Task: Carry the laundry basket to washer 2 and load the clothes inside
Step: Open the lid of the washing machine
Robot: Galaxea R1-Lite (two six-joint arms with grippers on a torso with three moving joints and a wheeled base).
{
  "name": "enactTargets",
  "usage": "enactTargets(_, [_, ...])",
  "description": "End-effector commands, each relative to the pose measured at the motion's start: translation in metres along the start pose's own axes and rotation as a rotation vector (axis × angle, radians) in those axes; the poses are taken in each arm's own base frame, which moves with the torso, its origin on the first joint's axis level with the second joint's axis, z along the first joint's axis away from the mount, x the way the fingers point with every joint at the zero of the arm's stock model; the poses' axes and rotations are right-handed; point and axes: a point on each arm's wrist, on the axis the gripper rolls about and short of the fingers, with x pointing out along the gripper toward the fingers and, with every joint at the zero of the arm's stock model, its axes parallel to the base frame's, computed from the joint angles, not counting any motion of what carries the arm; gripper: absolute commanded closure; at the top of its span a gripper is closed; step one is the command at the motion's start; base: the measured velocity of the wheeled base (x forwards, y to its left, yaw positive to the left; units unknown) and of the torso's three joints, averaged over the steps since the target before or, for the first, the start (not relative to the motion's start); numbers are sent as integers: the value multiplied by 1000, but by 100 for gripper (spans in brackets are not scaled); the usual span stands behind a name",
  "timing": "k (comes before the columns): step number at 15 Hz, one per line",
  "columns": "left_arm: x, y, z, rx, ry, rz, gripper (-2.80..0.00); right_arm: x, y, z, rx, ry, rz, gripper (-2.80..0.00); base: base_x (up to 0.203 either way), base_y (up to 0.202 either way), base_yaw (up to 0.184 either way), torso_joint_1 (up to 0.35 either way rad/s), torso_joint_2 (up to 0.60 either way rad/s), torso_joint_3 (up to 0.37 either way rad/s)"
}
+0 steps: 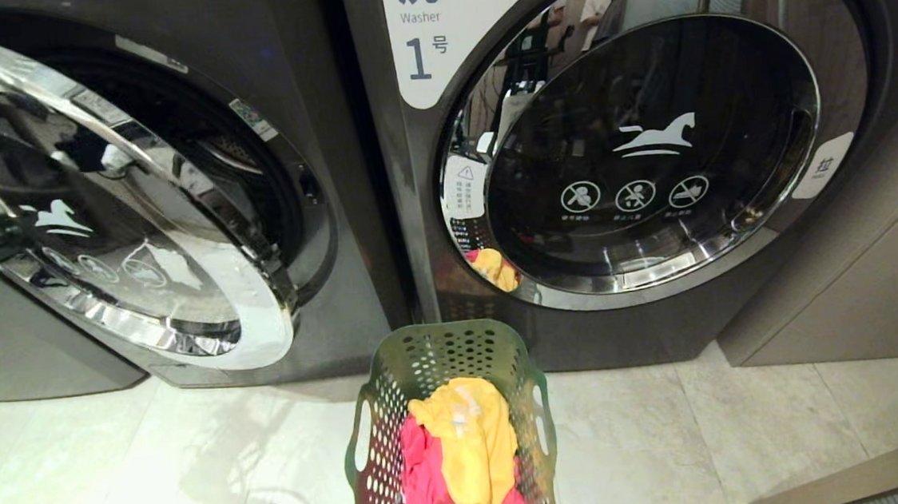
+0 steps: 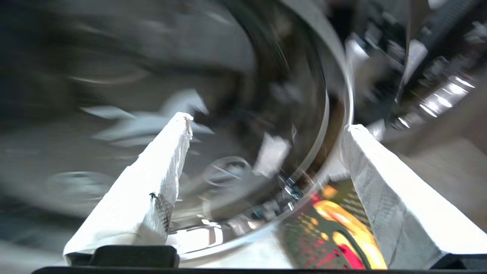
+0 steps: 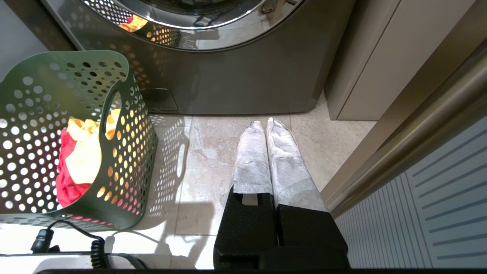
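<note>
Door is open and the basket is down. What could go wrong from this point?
1. The left hand, open, is close against the open door of the left washer. Pulling away carelessly could knock the door back over the drum opening.
2. The laundry basket stands in front of the shut washer 1, so the clothes must be carried sideways and may drop on the floor.

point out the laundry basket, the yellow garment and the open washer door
laundry basket [image 1: 394, 368]: head view, green back rim
yellow garment [image 1: 468, 443]: head view, middle of the cloth
open washer door [image 1: 136, 252]: head view, glass pane
</note>
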Motion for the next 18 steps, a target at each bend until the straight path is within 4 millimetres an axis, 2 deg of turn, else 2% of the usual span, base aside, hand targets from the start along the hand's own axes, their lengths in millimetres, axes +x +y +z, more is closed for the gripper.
enactTargets(1, [-45,-49,65,157,-21,125,-280,0,0,0,0,0,0,0,0,0,0,0,0,0])
enactTargets(2, [-59,-75,89,197,-38,193,-280,0,0,0,0,0,0,0,0,0,0,0,0,0])
enactTargets(4, [-65,-129,133,246,-145,308,-280,0,0,0,0,0,0,0,0,0,0,0,0,0])
enactTargets(6, [-64,-171,159,288,-268,423,-280,0,0,0,0,0,1,0,0,0,0,0,0,0])
enactTargets(8, [-65,-182,167,211,-342,595,-280,0,0,0,0,0,0,0,0,0,0,0,0,0])
enactTargets(10, [-64,-184,160,222,-301,756,-280,0,0,0,0,0,2,0,0,0,0,0,0,0])
enactTargets(14, [-32,-178,128,209,-171,809,-280,0,0,0,0,0,0,0,0,0,0,0,0,0])
enactTargets(15, [-21,-177,118,191,-146,810,0,0,0,0,0,0,0,0,0,0,0,0,0,0])
enactTargets(17, [2,-174,99,167,-71,835,0,0,0,0,0,0,0,0,0,0,0,0,0,0])
enactTargets(18, [14,-167,89,178,-8,901,0,0,0,0,0,0,0,0,0,0,0,0,0,0])
